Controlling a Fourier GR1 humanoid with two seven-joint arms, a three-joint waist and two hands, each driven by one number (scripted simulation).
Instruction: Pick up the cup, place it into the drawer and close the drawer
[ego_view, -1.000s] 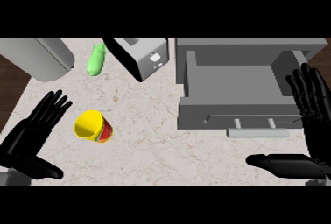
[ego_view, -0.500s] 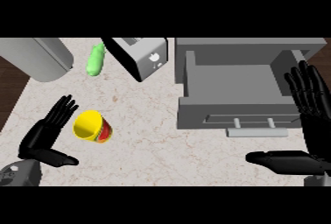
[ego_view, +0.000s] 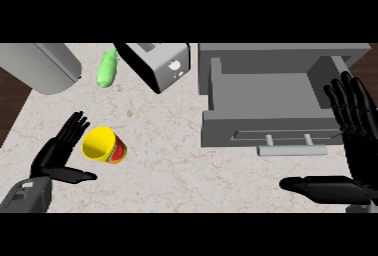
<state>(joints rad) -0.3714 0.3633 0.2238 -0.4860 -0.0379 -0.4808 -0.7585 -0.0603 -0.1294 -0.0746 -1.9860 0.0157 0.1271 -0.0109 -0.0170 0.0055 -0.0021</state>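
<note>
Writing: we read no legible text; the toaster (ego_view: 159, 64) carries only a small pale mark on its side that we cannot make out.
Bench (ego_view: 177, 165): pale, marbled stone-like top with brown veining.
Cup (ego_view: 103, 145): yellow inside and at the rim, red and green bands on the outer wall; it stands upright on the bench, mouth up.
Drawer (ego_view: 269, 107): grey, boxy, pulled open, with a bar handle on its front.
Left hand (ego_view: 60, 156): released, fingers straight, thumb out; we note the cup just beside its fingers, on their right, not grasped.
Right hand (ego_view: 353, 145): released, fingers straight and pointing up, at the drawer's right side, well apart from the cup.
Other items: green elongated vegetable (ego_view: 108, 70); grey rounded appliance (ego_view: 40, 65) at upper left.
</note>
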